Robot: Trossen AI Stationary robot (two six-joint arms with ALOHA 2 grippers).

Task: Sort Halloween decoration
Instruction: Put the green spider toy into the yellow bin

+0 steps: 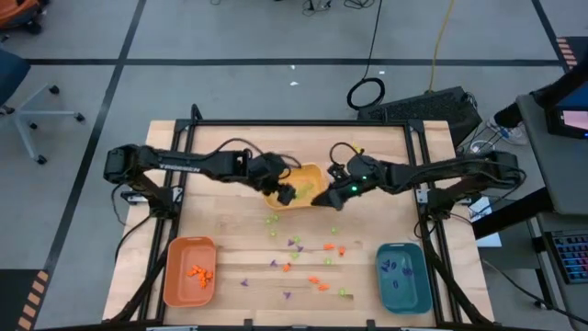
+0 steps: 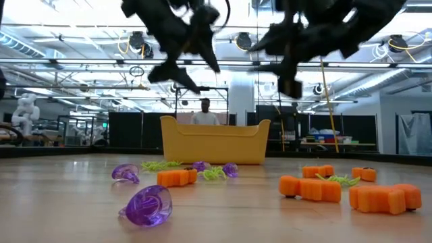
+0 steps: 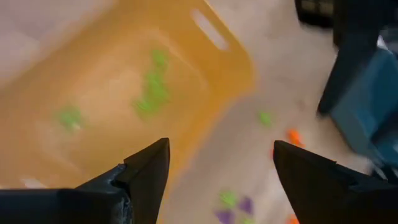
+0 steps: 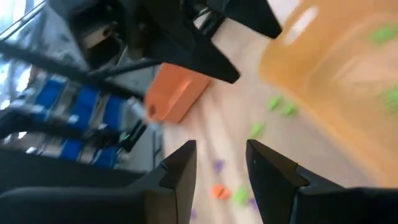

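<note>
Small orange, light green and purple Halloween decoration pieces (image 1: 308,257) lie loose on the wooden table between the trays. Green pieces (image 3: 152,93) lie in the yellow tray (image 1: 308,175) at the table's middle. Orange ones (image 1: 199,272) lie in the orange tray (image 1: 175,276), and purple ones (image 1: 400,268) in the teal tray (image 1: 413,290). My left gripper (image 3: 221,146) hangs open above the yellow tray's near edge (image 1: 287,193), nothing between its fingers. My right gripper (image 4: 221,146) hovers open just right of that tray (image 1: 322,198), also with nothing in it.
The orange tray stands at the near left corner and the teal tray at the near right. In the low view, purple (image 2: 145,204), orange (image 2: 310,187) and green (image 2: 214,173) pieces lie on the table in front of the yellow tray (image 2: 212,142). A person stands in the room beyond.
</note>
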